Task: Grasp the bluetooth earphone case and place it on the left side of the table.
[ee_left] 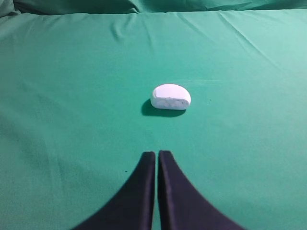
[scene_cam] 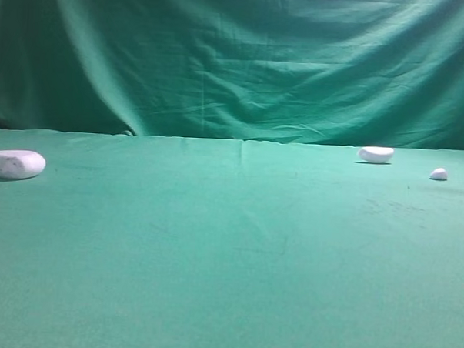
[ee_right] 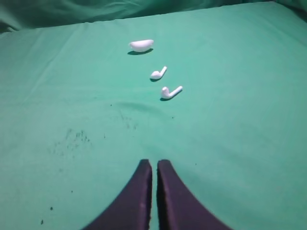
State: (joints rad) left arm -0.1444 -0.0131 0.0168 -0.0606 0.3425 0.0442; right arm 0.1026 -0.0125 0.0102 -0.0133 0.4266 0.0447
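Exterior high: the bluetooth earphone case (scene_cam: 14, 164) lies at the far left edge of the worktop (scene_cam: 228, 266); a smaller white half-oval lump (scene_cam: 376, 154) and a tiny white piece (scene_cam: 438, 174) sit far right. No arm is seen.

Left wrist: left gripper (ee_left: 157, 154) fingers are pressed together, empty. A white rounded object (ee_left: 171, 97) lies just ahead; its identity cannot be told. Risk: with several white lookalikes, the wrong one could be grasped.

Right wrist: right gripper (ee_right: 154, 164) fingers are together, empty. Two loose earbuds (ee_right: 171, 91) could be knocked.
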